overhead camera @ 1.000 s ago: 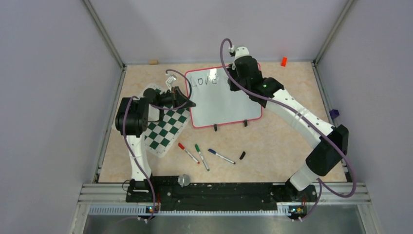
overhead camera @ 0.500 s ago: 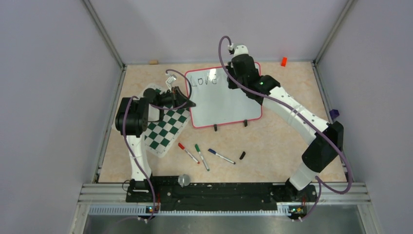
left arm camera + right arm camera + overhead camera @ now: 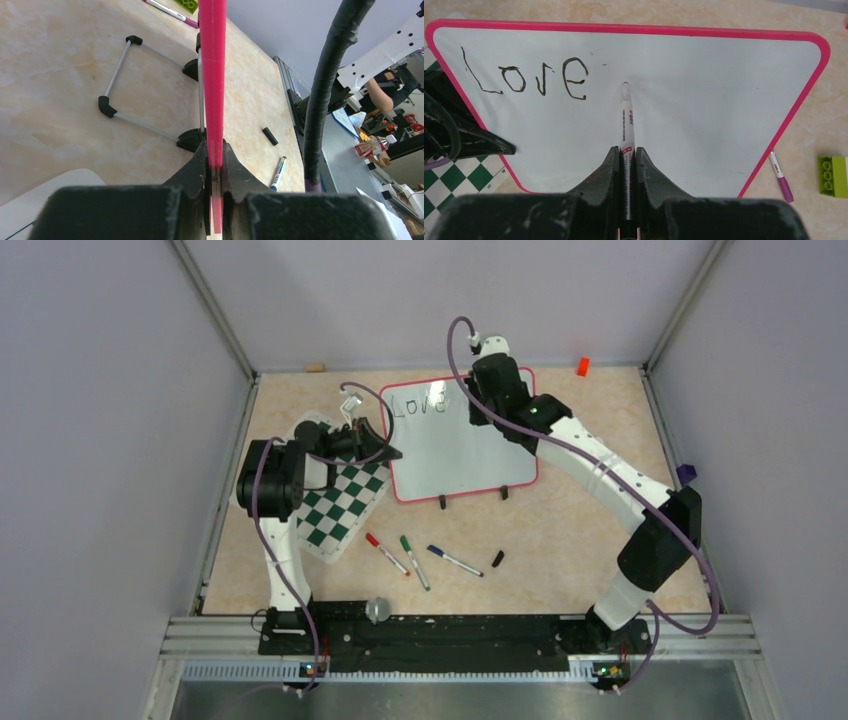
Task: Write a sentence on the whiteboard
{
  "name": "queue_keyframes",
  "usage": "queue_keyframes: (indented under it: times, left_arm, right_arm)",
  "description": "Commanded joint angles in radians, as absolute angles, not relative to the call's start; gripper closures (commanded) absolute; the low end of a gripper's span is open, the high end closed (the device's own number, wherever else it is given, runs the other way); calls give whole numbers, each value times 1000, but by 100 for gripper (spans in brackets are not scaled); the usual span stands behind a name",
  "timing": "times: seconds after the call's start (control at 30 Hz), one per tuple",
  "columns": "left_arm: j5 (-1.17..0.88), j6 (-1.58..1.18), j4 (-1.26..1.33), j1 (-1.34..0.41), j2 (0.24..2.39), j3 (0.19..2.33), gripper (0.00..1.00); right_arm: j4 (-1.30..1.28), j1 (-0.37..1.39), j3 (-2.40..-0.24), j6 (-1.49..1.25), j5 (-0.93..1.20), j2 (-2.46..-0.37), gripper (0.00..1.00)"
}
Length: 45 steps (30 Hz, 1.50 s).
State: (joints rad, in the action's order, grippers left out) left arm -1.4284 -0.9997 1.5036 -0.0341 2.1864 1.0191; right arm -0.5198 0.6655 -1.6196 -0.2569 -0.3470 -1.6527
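The whiteboard [image 3: 450, 455], white with a red frame, stands tilted at the table's back middle. "Love" [image 3: 418, 405] is written in black at its top left, also seen in the right wrist view [image 3: 524, 77]. My right gripper [image 3: 626, 150] is shut on a white-barrelled marker [image 3: 625, 120]. The marker's tip rests on or just above the board [image 3: 714, 110], right of the "e". My left gripper [image 3: 214, 150] is shut on the board's red frame [image 3: 212, 75], at its left edge [image 3: 393, 452].
A green-and-white checkered mat [image 3: 340, 505] lies under my left arm. Red [image 3: 386, 553], green [image 3: 414, 561] and blue [image 3: 454, 560] markers and a black cap [image 3: 497, 559] lie in front of the board. A green brick [image 3: 831, 176] and a purple marker [image 3: 780, 176] lie to the right of it.
My right wrist has shifted a little to the left over the board's top, with the marker in it. The left arm and the board have not moved.
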Motion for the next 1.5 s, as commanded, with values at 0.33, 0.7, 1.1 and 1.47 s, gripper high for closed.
queue_keyframes:
  times: [0.33, 0.7, 1.1, 1.47]
  left_arm:
    - [-1454, -963, 1620, -39, 2190, 1045, 100]
    - [-1455, -954, 1620, -40, 2183, 1037, 100]
    - [-1455, -957, 1619, -39, 2184, 1039, 100]
    - [-1455, -955, 1620, -39, 2184, 1039, 100]
  right_arm:
    - [-507, 674, -1706, -270, -366, -1692, 100]
    - [-509, 673, -1706, -269, -373, -1690, 100]
    - [-506, 673, -1703, -270, -376, -1688, 100]
    - [-497, 673, -1706, -265, -373, -1690, 100]
